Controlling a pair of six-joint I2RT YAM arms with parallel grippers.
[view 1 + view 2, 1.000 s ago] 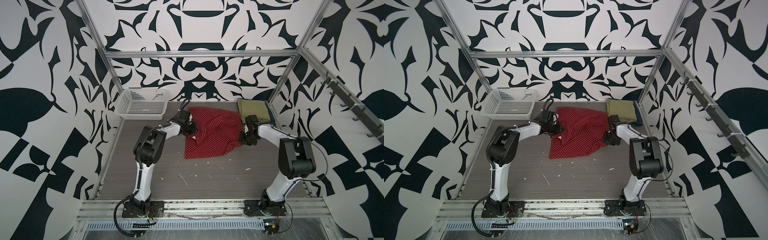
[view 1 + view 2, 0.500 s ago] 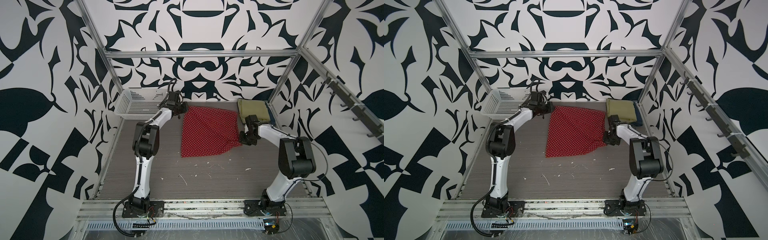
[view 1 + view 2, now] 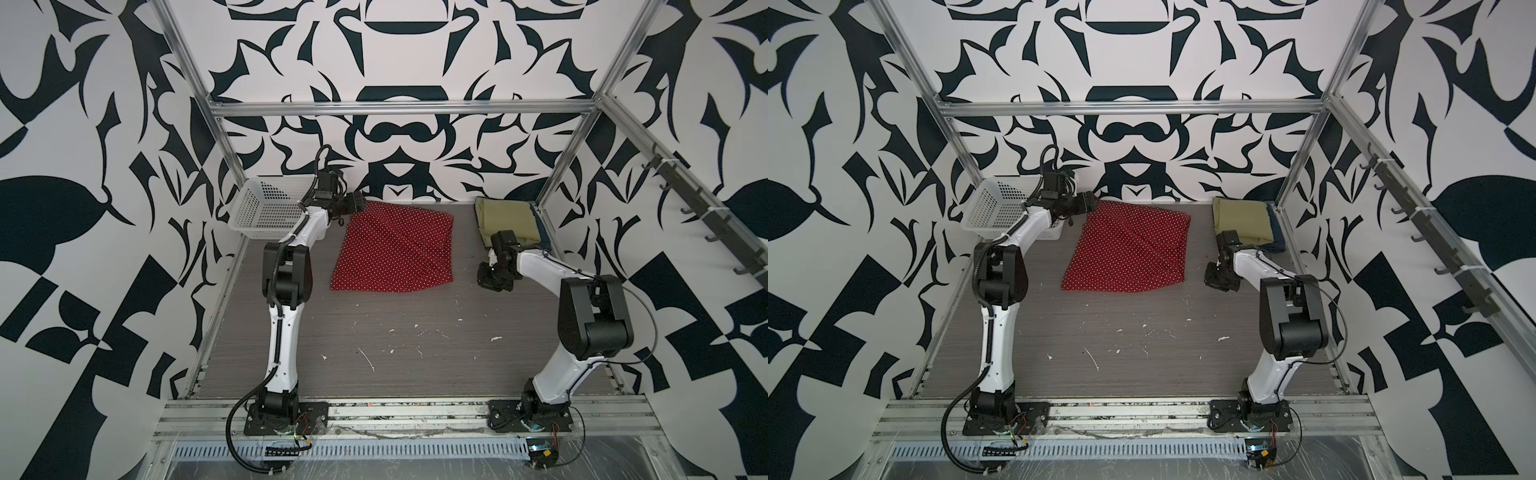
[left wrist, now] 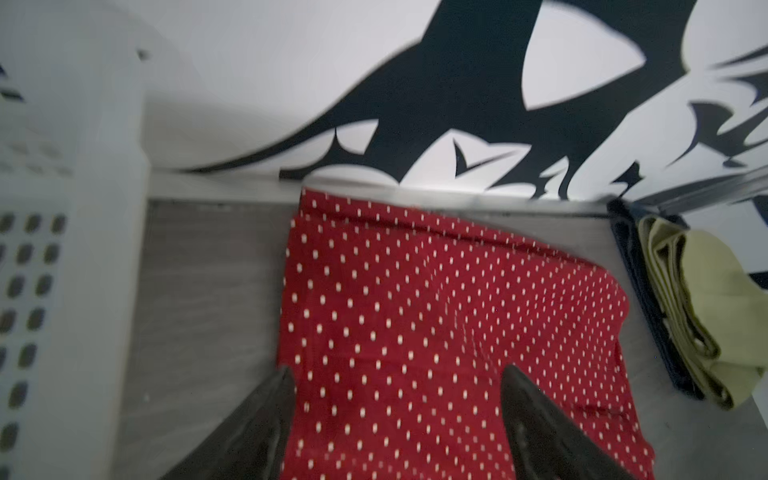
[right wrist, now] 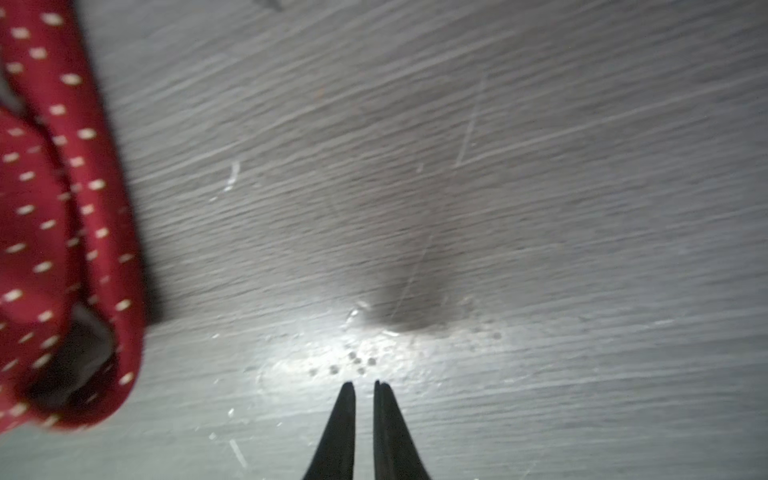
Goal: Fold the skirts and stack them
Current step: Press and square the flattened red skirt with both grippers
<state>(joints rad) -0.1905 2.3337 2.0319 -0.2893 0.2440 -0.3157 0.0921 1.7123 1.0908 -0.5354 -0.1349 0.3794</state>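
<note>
Left claw (image 4: 395, 370) now spread, arm outstretched

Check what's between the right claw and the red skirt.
Nothing: only bare table separates the right claw from the red skirt, clearest in the right wrist view.

Red polka-dot skirt (image 3: 1129, 249) laid flat, centre — folded olive skirt (image 3: 1241, 220) atop denim skirt (image 3: 1278, 237), far-right corner

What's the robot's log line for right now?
left gripper: open, over red skirt; right gripper: shut, empty; green skirt: folded on blue skirt
</note>
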